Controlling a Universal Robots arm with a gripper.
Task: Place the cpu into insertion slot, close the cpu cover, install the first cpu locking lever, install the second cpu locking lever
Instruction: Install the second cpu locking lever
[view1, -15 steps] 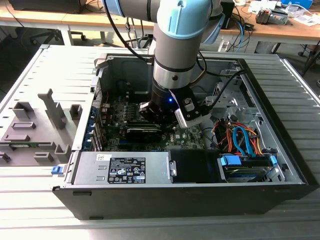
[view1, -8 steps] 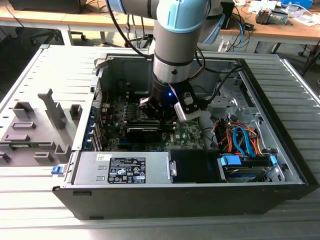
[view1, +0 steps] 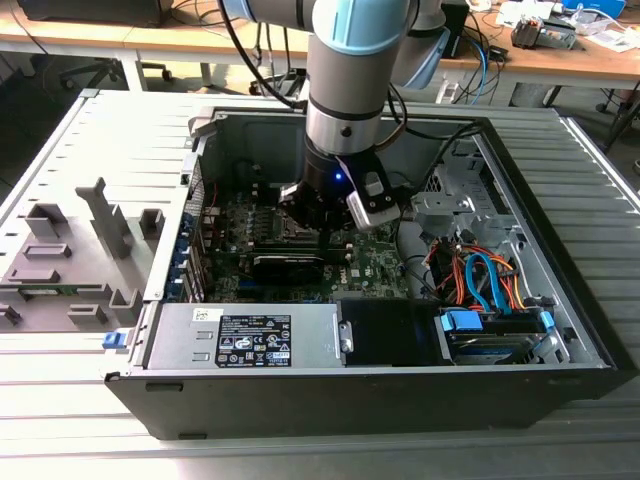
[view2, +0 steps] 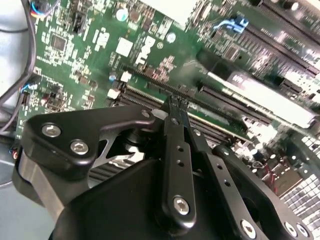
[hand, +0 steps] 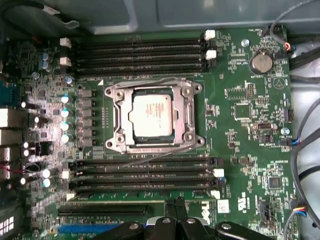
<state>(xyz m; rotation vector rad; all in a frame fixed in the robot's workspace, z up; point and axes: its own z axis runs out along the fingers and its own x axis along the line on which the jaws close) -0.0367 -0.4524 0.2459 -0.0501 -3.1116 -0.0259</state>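
1. The cpu (hand: 153, 115) sat in the insertion slot (hand: 121, 116) on the green board (hand: 240, 150), seen in the first wrist view.
2. The cpu cover (hand: 188, 116) lay shut around the chip, a thin lever (hand: 150, 156) running along its edge.
3. The gripper (view2: 176, 106) hung over the long black card slots (view2: 220, 97), fingers (view2: 179, 150) clenched together on nothing.
4. In the exterior view the arm (view1: 345, 90) reached down into the open case (view1: 560, 290).
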